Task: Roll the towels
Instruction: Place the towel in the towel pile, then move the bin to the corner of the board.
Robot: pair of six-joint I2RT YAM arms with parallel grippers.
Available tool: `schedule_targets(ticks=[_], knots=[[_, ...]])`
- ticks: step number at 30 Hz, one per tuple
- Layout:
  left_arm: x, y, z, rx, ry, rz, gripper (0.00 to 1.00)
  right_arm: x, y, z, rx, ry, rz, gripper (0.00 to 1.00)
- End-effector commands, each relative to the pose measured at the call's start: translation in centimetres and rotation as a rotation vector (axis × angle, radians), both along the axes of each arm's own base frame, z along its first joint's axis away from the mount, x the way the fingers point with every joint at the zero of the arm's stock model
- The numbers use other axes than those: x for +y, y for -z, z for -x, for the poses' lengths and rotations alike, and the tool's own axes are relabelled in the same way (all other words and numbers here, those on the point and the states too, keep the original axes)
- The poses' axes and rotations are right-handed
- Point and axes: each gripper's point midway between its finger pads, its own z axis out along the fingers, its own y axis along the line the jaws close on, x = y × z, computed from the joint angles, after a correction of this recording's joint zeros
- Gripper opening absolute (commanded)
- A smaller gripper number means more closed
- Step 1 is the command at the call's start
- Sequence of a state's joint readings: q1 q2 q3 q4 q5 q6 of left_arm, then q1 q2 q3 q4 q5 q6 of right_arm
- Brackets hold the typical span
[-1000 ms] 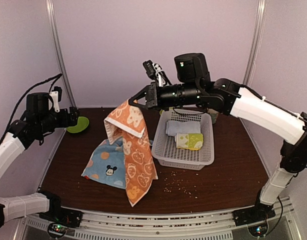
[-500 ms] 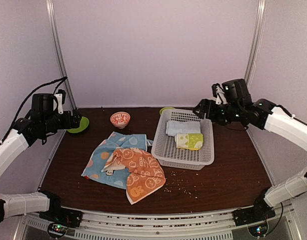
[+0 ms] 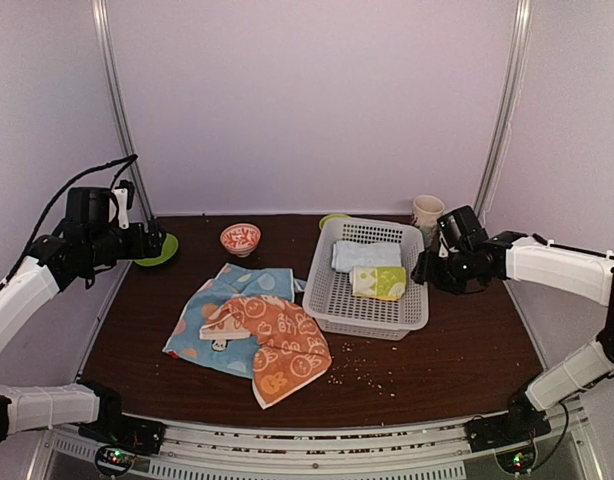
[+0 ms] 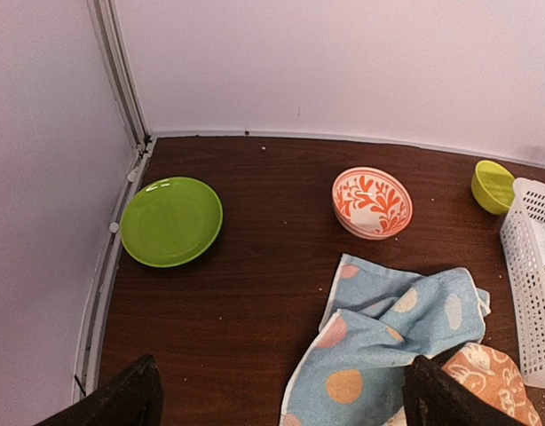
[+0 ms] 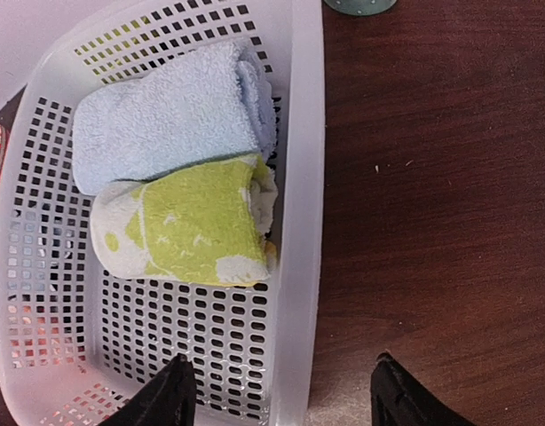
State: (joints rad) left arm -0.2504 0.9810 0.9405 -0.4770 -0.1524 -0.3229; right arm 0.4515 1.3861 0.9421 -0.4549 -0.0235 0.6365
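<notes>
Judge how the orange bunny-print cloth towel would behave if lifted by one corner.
Probably floppy: the orange bunny-print cloth towel lies crumpled with a folded-over edge, so it should drape rather than hold shape. It overlaps the light blue dotted towel, so dragging it may shift that one too.

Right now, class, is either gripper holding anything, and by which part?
Nothing is held. The left gripper and right gripper are both open and empty; the orange towel lies loose on the blue towel, on the table.
</notes>
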Motion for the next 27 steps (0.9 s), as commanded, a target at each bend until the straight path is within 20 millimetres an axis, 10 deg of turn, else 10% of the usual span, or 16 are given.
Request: schedule_targets(ticks=[1,16,27], knots=[[-0.5,-1.2,-0.3,-0.030,0.017,0.019,0.96,-0.8,0.9,-1.7,-0.006,0.057,0.019,0.59],[-0.8,-1.5,-0.2,-0.034,0.029,0.029,0.96,-2.6,2.0,0.2,0.048,0.030,0.089,0.00],[-1.0,-1.4,-0.1,-0.032,0.041,0.040,0.96,-9.0,2.5,5.0,0.105,0.115,0.153,0.00]])
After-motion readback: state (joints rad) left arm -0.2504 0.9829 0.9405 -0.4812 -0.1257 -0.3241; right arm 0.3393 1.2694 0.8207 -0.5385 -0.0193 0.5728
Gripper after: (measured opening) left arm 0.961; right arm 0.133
